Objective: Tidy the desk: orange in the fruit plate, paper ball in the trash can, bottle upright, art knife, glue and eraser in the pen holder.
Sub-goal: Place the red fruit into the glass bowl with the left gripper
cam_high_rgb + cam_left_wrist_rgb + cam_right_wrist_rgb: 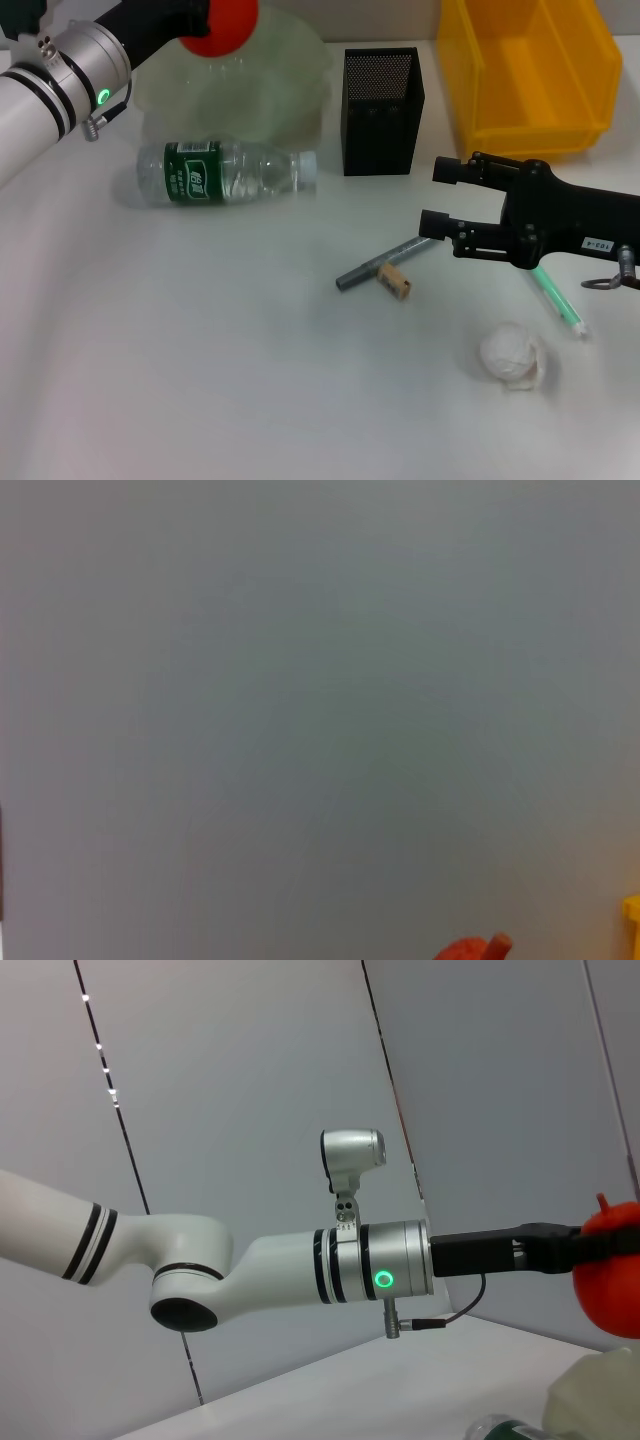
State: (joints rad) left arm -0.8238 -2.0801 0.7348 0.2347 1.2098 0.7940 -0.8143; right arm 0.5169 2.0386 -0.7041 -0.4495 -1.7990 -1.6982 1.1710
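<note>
1. Orange [222, 24], a round red-orange fruit, is clamped in the left gripper [205, 22] and hangs above the fruit plate [285, 90], a translucent pale-green bowl with a wavy rim at the far left of the white table [200, 350]. The right wrist view shows the black fingers [520, 1250] closed on the fruit from the side, its stem nub pointing up.
2. Just in front of the bowl lies the bottle [225, 172], clear plastic with a dark green label, on its side with its white cap pointing toward the pen holder [380, 110], a black square mesh cup standing to the right of the bowl.
3. At the far right stands the trash can [530, 80], a bright yellow rectangular plastic bin.
4. The right gripper [443, 196] hovers in front of the bin with its 2 black fingers spread apart and nothing between them.
5. Below it a grey stick [385, 262] lies slanted on the table, with the eraser [395, 281], a small tan block, touching it.
6. A pale green stick [560, 300] lies partly under the right arm, and the paper ball [512, 355], a crumpled white wad, sits nearer the front edge, close to that stick's tip.
</note>
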